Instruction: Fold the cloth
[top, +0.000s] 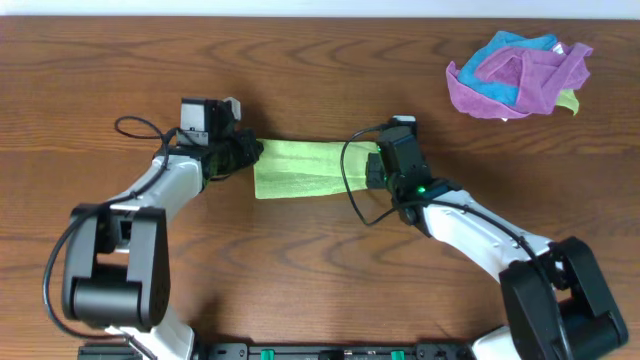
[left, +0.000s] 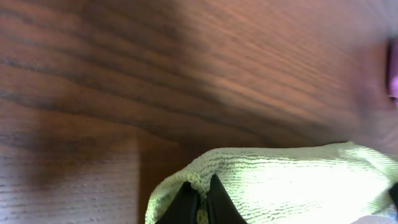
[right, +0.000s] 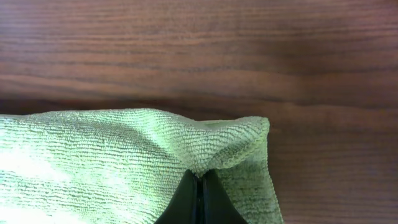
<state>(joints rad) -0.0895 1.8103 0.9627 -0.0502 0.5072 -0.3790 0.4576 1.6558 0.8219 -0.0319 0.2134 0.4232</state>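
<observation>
The lime-green cloth (top: 305, 168) lies as a folded strip on the wooden table between my two grippers. My left gripper (top: 250, 152) is shut on the cloth's left corner. In the left wrist view the black fingertips (left: 200, 186) pinch the hemmed edge of the cloth (left: 292, 180). My right gripper (top: 378, 165) is shut on the cloth's right end. In the right wrist view the fingertips (right: 199, 180) pinch a raised fold of the cloth (right: 99, 162) near its corner.
A heap of purple and bright blue cloths (top: 520, 75) lies at the far right of the table, with a bit of green under it. Cables loop by both arms. Bare wood surrounds the green cloth.
</observation>
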